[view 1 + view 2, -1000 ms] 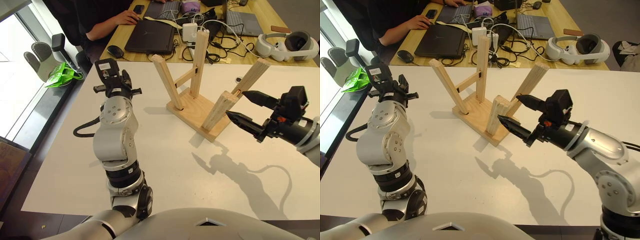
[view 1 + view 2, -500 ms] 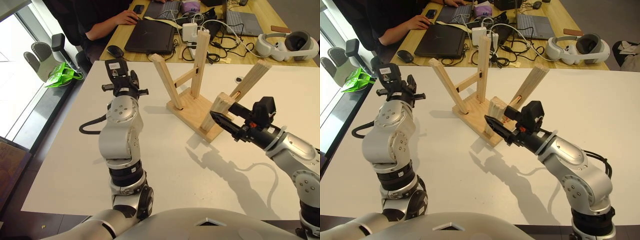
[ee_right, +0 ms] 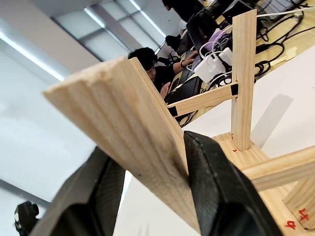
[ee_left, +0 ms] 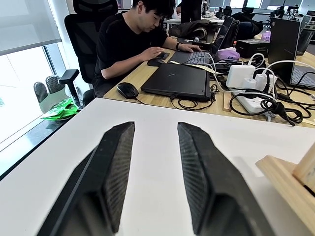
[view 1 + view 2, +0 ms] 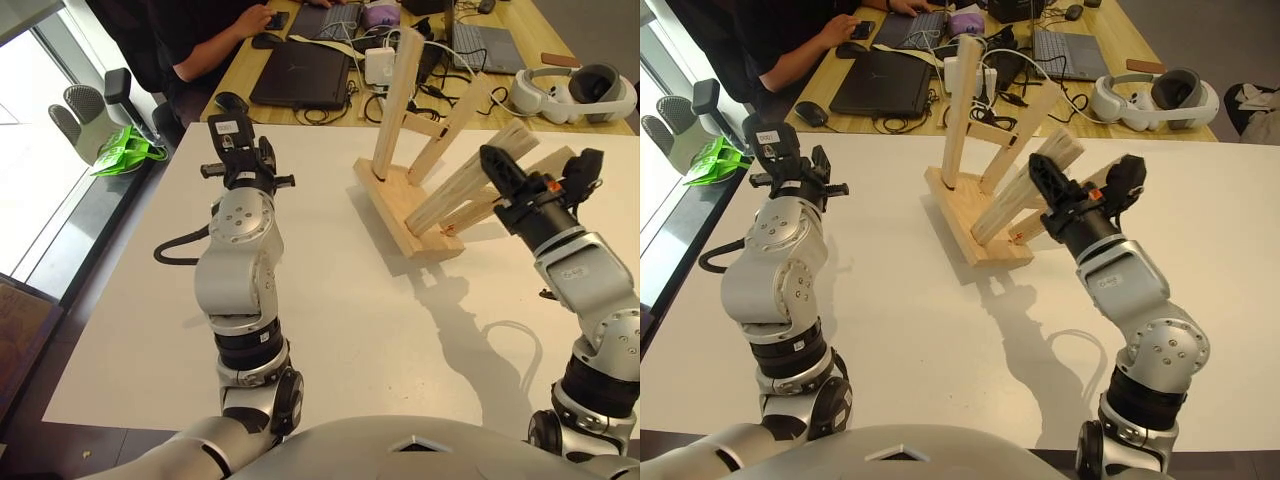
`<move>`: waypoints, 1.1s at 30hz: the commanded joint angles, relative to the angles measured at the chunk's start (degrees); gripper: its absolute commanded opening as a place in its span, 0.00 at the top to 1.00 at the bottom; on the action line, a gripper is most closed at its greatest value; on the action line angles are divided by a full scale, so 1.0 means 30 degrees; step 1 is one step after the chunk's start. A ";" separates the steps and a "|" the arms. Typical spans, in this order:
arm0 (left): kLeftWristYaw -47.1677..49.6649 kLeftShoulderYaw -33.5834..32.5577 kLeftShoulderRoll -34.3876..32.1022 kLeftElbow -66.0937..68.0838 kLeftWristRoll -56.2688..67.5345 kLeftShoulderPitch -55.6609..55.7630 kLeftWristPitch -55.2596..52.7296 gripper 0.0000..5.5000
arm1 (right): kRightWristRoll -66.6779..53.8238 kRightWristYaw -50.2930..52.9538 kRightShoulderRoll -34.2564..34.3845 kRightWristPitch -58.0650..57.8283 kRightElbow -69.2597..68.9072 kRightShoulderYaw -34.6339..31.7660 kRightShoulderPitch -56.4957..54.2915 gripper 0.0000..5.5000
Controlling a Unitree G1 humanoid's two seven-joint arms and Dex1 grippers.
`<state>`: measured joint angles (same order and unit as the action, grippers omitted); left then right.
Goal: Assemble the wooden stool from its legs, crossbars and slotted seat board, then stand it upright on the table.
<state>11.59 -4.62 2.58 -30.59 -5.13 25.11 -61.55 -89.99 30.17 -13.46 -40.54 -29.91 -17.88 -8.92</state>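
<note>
We list one wooden stool (image 5: pixel 412 218), tilted, at the middle of the white table (image 5: pixel 330 330). Our right gripper (image 5: pixel 497 166) is clamped on one leg (image 3: pixel 129 114). Our left gripper (image 4: pixel 153 132) hangs well apart, fingers spread.

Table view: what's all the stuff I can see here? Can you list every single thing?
table: 1, white, in front of the robot
stool: 1, pale wood, tipped over on the table, four legs sticking up and sideways
desk: 1, brown wood, behind the table
black laptop: 1, shut, on the desk
grey laptop: 2, on the desk
mouse: 3, black, on the desk
charger: 1, white, on the desk among cables
headset: 1, white and grey, at the desk's right end
bag: 1, green, down past the table's left edge
left pincer: 1, black, open, over the table
right pincer: 1, black, shut on a stool leg
</note>
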 commanded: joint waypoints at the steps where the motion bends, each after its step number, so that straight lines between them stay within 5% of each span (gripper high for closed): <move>1: -0.0085 -0.0084 -0.0221 0.0123 -0.0150 0.0333 -0.0032 0.71 | -0.1986 0.4428 0.0473 0.0906 0.2519 0.0009 0.1379 0.69; 7: -0.0109 -0.0121 -0.0339 0.0161 -0.0212 0.0371 -0.0045 0.71 | -0.0868 0.7347 -0.0647 0.1632 0.3266 0.0102 0.1867 0.77; 13: -0.0135 -0.0040 -0.0336 0.0177 -0.0272 0.0236 -0.0031 0.71 | -0.0083 0.7657 -0.0496 0.2788 0.1750 -0.0007 0.1923 0.54; 23: 0.0073 -0.0141 -0.0038 -0.0235 -0.0566 -0.0172 -0.0070 0.71 | -0.1479 1.0070 -0.0917 0.5494 -0.2845 -0.0309 0.1339 0.54; 28: -0.0019 -0.0197 -0.0144 -0.0266 -0.0539 -0.0153 -0.0079 0.71 | 0.6069 0.4963 -0.8356 0.0779 -0.4530 0.1945 0.2235 0.54; 33: 0.0153 -0.0220 0.0035 -0.0431 -0.0613 -0.0338 -0.0026 0.71 | 1.6538 -0.2616 -1.4714 0.2155 -0.6831 0.4589 0.2434 0.54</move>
<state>11.66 -5.42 2.34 -30.94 -6.35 24.54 -61.55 -52.02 33.17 -49.40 -37.26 -48.39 -8.46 -2.05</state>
